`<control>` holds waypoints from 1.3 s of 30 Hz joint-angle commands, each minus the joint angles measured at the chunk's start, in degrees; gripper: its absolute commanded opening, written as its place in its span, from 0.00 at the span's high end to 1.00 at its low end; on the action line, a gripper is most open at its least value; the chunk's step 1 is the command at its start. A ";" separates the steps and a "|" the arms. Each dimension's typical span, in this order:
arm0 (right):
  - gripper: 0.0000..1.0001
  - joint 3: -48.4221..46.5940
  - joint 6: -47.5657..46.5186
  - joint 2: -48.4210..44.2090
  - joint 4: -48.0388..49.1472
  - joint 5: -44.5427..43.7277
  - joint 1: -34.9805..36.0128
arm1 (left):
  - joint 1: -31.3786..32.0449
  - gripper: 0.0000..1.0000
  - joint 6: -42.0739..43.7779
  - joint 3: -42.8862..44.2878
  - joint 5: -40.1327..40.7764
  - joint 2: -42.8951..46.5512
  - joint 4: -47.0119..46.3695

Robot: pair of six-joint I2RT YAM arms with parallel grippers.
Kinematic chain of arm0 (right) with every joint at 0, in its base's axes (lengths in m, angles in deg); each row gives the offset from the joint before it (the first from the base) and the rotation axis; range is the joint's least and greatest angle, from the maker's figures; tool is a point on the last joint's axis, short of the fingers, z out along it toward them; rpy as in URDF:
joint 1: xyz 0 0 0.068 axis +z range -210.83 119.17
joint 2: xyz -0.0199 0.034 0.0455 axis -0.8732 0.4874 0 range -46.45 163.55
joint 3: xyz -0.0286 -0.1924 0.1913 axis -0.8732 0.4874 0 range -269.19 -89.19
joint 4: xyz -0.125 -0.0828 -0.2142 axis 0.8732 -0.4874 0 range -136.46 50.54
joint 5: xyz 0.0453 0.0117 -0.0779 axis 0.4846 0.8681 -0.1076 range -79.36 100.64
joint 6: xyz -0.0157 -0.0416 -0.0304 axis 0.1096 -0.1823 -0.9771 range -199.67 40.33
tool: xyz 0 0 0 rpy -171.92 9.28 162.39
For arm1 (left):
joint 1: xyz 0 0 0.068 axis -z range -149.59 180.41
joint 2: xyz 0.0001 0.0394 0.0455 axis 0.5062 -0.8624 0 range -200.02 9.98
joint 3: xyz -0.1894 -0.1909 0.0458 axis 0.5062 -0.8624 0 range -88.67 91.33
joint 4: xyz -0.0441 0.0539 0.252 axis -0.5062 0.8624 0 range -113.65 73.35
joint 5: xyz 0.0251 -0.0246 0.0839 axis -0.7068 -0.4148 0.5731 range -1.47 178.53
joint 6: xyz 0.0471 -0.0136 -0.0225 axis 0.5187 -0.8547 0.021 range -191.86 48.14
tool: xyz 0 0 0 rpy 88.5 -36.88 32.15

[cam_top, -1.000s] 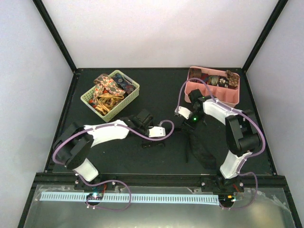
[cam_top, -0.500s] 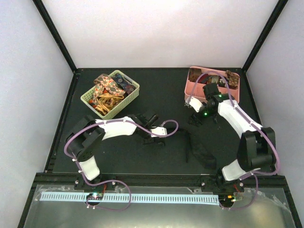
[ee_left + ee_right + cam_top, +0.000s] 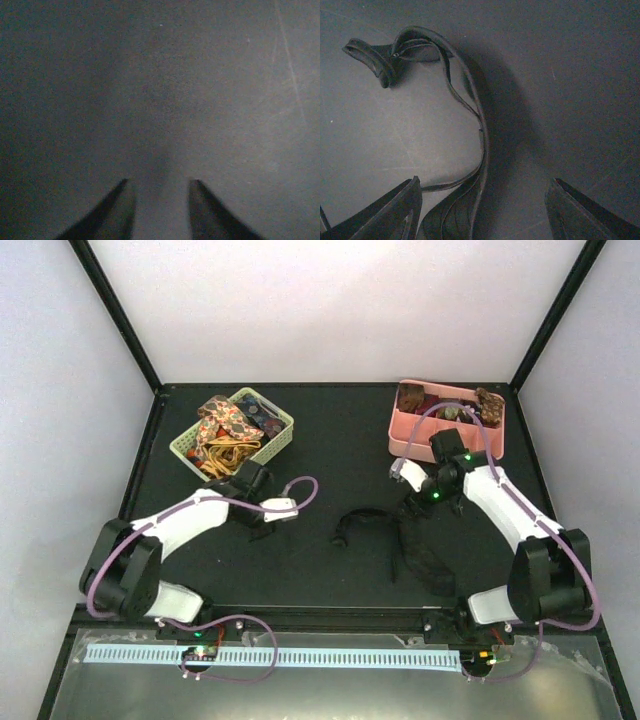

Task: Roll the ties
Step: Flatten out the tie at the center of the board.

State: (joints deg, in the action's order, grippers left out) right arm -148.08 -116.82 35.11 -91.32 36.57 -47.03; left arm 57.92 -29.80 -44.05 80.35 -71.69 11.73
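A black tie point(image 3: 405, 545) lies limp on the dark table, its narrow end curled toward the centre point(image 3: 345, 525). My right gripper point(image 3: 415, 502) hovers over it, open. In the right wrist view the tie point(image 3: 470, 125) runs up from beside the left finger point(image 3: 407, 205), not pinched, and the gripper point(image 3: 485, 187) stands wide. My left gripper point(image 3: 262, 526) is near the green basket, away from the tie. In its wrist view the gripper point(image 3: 160, 182) shows a narrow gap with only bare table between the tips. Patterned ties point(image 3: 228, 425) fill the basket.
The green basket point(image 3: 282, 436) stands at the back left. A pink box point(image 3: 440, 445) at the back right holds several rolled ties point(image 3: 455, 412). Purple cables loop off both wrists. The black frame edge runs along the front.
The left arm has drawn back left toward the basket, its jaws narrowing, and the tie's narrow end now lies free at the centre. The right gripper rose over the tie.
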 commanded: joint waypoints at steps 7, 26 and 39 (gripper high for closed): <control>0.30 4.42 1.15 -4.64 1.48 -3.90 0.25 | 11.59 0.16 -7.12 2.37 -8.55 4.52 -9.93; 0.35 11.61 2.32 4.56 11.77 -8.41 0.23 | 24.44 0.32 -14.69 19.52 11.18 -24.92 -9.46; 0.96 10.87 -12.50 3.28 -5.01 -8.04 0.15 | 15.25 0.98 -0.39 6.92 -5.00 -3.83 2.40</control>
State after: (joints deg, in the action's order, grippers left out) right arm -135.14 -121.39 41.10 -85.46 28.79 -46.87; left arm 76.95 -38.48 -34.56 83.74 -83.79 4.25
